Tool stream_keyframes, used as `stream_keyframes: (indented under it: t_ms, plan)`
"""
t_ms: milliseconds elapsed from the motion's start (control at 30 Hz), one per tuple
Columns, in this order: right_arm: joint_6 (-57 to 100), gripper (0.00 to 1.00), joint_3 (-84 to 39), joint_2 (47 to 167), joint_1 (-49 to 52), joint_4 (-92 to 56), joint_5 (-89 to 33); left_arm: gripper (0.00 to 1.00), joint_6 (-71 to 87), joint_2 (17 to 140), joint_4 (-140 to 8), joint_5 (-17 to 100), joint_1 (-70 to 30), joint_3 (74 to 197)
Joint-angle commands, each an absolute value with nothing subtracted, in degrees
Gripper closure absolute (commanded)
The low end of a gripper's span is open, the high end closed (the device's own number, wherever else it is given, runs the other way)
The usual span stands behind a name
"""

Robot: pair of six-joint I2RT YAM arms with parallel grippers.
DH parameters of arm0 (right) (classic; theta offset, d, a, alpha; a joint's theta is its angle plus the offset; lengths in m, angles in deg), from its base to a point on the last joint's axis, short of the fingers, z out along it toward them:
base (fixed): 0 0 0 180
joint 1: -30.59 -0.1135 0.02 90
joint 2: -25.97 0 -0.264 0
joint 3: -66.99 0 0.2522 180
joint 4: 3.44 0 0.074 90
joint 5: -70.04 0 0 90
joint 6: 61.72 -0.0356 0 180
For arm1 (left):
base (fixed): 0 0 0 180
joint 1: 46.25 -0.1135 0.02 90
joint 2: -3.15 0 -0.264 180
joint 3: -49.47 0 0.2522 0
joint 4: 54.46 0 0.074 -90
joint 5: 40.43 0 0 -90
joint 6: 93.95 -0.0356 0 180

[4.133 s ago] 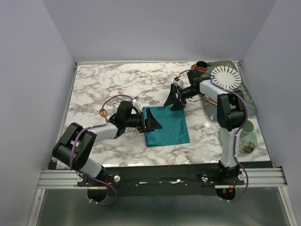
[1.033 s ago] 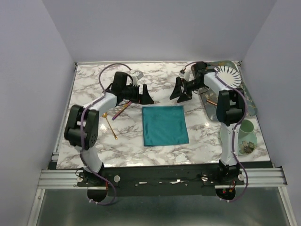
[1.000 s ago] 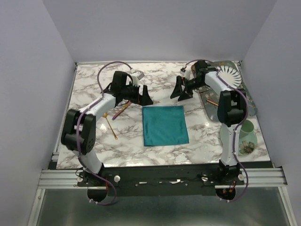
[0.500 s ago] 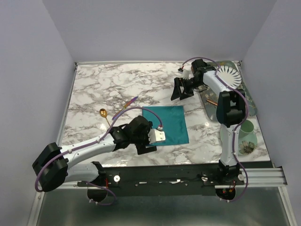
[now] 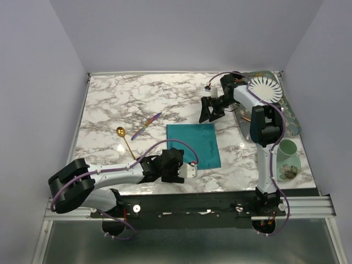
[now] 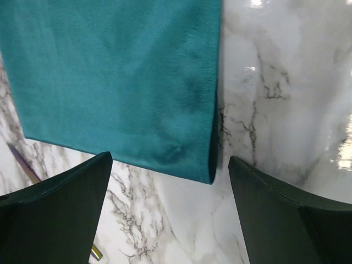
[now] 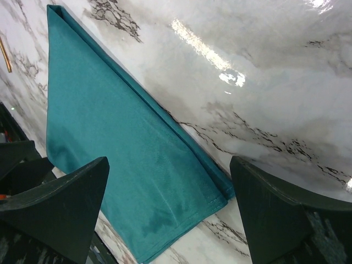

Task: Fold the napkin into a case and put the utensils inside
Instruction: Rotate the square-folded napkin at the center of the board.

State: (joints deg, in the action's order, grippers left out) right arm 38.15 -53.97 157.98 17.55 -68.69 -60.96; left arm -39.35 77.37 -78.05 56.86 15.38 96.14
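Note:
The teal napkin (image 5: 193,144) lies flat on the marble as a folded, roughly square cloth. My left gripper (image 5: 175,165) hovers open at its near left corner. In the left wrist view the napkin (image 6: 115,77) fills the top and one corner sits between the dark fingers (image 6: 55,217) of the left gripper (image 6: 170,160). My right gripper (image 5: 210,112) hangs open just beyond the napkin's far right corner. The right wrist view shows the right gripper (image 7: 169,163) over the layered edge of the napkin (image 7: 121,159). The purple utensil (image 5: 147,123) and the gold spoon (image 5: 126,141) lie left of the napkin.
A grey tray (image 5: 292,122) at the right edge carries a white ribbed plate (image 5: 263,89) and copper-pink sticks (image 5: 246,117). A pale green cup (image 5: 287,149) stands on a flowered saucer (image 5: 287,170) at the near right.
My left arm swung from the back left of the table to the napkin's near left corner, uncovering both utensils. The right gripper stayed near the far right corner. Both stayed open.

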Motion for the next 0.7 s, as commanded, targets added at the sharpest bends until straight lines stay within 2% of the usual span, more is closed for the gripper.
stream_keyframes:
  t_ms: [0, 200, 333, 667]
  plan:
    - [41.37, 0.0, -49.97, 156.93, 17.4, -71.34, -59.07, 0.01, -43.06, 78.48, -72.89, 63.1, 15.45, 93.92]
    - [43.22, 0.0, -42.41, 152.45, 17.4, -71.43, -58.46, 0.01, -45.26, 77.95, -71.21, 63.11, 10.8, 91.98]
    - [43.31, 0.0, -36.79, 149.2, 17.4, -71.08, -59.25, 0.01, -48.77, 77.42, -69.29, 60.38, 3.43, 91.54]
    - [35.41, 0.0, -19.03, 139.71, 16.44, -67.39, -66.62, 0.01, -55.9, 85.41, -64.27, 50.8, -8.36, 97.5]
